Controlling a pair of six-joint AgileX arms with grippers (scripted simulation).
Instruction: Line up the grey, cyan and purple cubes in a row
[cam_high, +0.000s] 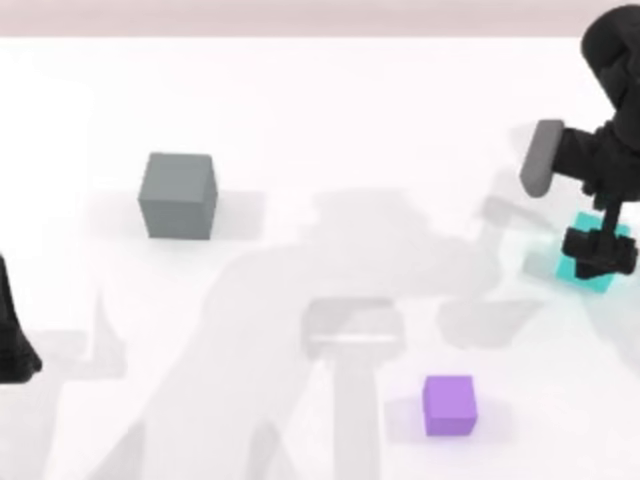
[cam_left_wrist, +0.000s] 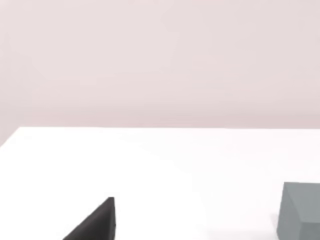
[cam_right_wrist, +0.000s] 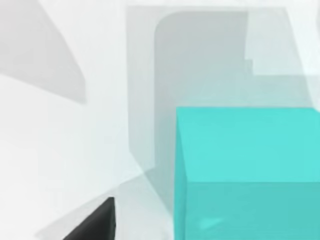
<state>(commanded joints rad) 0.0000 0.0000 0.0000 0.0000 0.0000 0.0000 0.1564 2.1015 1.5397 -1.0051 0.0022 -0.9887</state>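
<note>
The grey cube (cam_high: 178, 195) stands at the table's left middle and also shows at the edge of the left wrist view as the grey cube (cam_left_wrist: 300, 212). The small purple cube (cam_high: 448, 405) lies near the front, right of centre. The cyan cube (cam_high: 600, 283) sits at the far right, mostly covered by my right gripper (cam_high: 600, 252), which hangs low over it and is open. In the right wrist view the cyan cube (cam_right_wrist: 250, 170) fills the near side, and one dark finger (cam_right_wrist: 97, 222) stands apart from its face. My left gripper (cam_high: 12, 335) is parked at the left edge, open.
The white table's far edge (cam_high: 320, 38) runs along the back. Arm shadows fall across the middle of the table between the cubes. The right arm's body (cam_high: 610, 110) rises at the back right corner.
</note>
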